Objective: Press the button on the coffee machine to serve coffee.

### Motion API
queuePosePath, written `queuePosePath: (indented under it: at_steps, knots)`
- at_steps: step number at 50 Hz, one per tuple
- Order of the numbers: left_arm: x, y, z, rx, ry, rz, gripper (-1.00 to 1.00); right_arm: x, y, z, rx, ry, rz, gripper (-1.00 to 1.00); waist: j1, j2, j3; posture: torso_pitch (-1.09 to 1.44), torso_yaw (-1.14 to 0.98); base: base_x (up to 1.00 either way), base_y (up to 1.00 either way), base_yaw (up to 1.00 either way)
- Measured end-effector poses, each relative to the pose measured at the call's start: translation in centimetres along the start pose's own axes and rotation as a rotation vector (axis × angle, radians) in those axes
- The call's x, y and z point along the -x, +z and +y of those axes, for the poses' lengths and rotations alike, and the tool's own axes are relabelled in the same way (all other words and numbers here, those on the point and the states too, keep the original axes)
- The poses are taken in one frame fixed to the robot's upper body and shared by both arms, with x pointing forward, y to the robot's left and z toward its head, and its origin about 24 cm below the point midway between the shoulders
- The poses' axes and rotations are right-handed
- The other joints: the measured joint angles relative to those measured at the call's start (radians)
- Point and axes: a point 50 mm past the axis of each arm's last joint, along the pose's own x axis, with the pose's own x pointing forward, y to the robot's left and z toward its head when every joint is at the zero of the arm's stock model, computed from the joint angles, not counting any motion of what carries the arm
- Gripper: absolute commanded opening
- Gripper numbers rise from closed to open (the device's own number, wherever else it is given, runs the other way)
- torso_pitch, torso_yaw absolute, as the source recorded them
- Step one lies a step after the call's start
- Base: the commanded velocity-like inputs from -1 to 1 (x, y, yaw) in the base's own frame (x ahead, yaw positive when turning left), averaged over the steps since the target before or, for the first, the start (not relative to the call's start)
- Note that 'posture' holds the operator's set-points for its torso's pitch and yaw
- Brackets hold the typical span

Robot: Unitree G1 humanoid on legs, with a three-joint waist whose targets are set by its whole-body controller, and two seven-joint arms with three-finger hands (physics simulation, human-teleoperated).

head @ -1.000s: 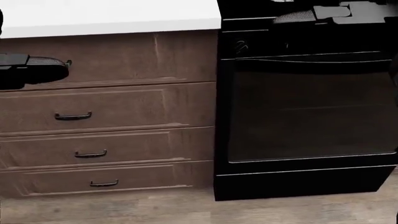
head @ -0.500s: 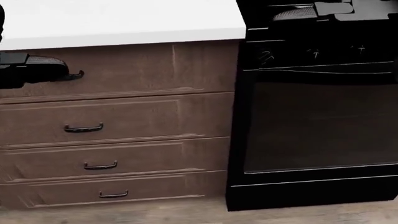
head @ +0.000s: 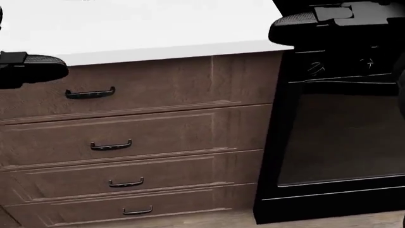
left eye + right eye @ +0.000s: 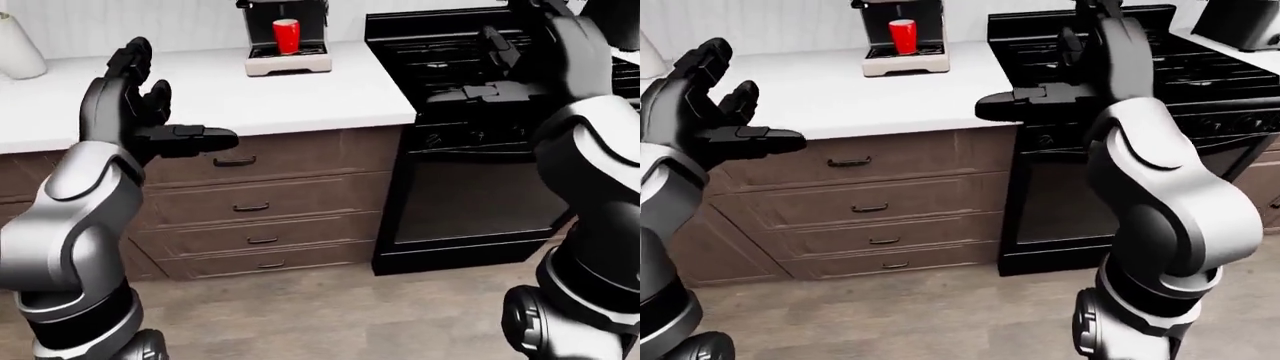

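The coffee machine (image 4: 288, 37) stands on the white counter (image 4: 300, 94) near the top of the left-eye view, dark above a pale base. A red cup (image 4: 286, 36) sits inside it on the tray. Its button is too small to make out. My left hand (image 4: 165, 105) is raised at the left, fingers spread open and holding nothing, well short of the machine. My right hand (image 4: 1050, 67) is raised open over the edge of the black stove (image 4: 1110, 150), to the right of the machine and also holding nothing. Only the hands' dark fingertips (image 3: 32, 66) show in the head view.
Brown drawers (image 3: 127, 137) with dark handles run below the counter. The black stove's oven door (image 3: 342, 137) fills the head view's right side. A white jar (image 4: 18, 49) stands at the counter's far left. A dark appliance (image 4: 1240, 22) sits right of the stove. Wood floor (image 4: 330, 307) lies below.
The whole head view has shifted: drawers and stove slid to the right and down, and more counter shows, so the camera moved. Both hands keep about the same places in the picture.
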Motion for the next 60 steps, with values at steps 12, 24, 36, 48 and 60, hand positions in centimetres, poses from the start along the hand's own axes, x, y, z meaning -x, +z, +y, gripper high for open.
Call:
queuePosePath:
  at_steps: [12, 24, 36, 48, 60]
  knots:
    - [0.1, -0.4, 0.4, -0.003, 0.029, 0.018, 1.00, 0.2, -0.2, 0.6, -0.001, 0.036, 0.023, 1.00, 0.013, 0.025, 0.006, 0.00, 0.00, 0.12, 0.50, 0.00]
    - [0.2, -0.3, 0.3, 0.000, 0.019, 0.016, 1.00, 0.2, -0.3, 0.5, -0.005, 0.027, 0.018, 1.00, 0.015, 0.037, -0.006, 0.00, 0.00, 0.14, 0.17, 0.00]
    - [0.2, -0.7, 0.1, 0.004, 0.011, 0.028, 1.00, 0.3, -0.3, 0.4, -0.007, 0.022, 0.019, 1.00, 0.019, 0.006, 0.015, 0.00, 0.00, 0.14, 0.01, 0.00]
    - [0.4, 0.3, 0.0, 0.001, 0.001, -0.015, 1.00, 0.4, 0.3, 0.2, -0.003, 0.009, -0.013, 1.00, -0.001, 0.049, 0.010, 0.00, 0.00, 0.17, 0.00, 0.00]
    - [0.4, 0.1, 0.4, 0.001, 0.022, 0.002, 1.00, 0.4, 0.1, 0.9, -0.003, 0.044, 0.002, 1.00, 0.019, 0.020, -0.002, 0.00, 0.00, 0.15, 0.00, 0.00]
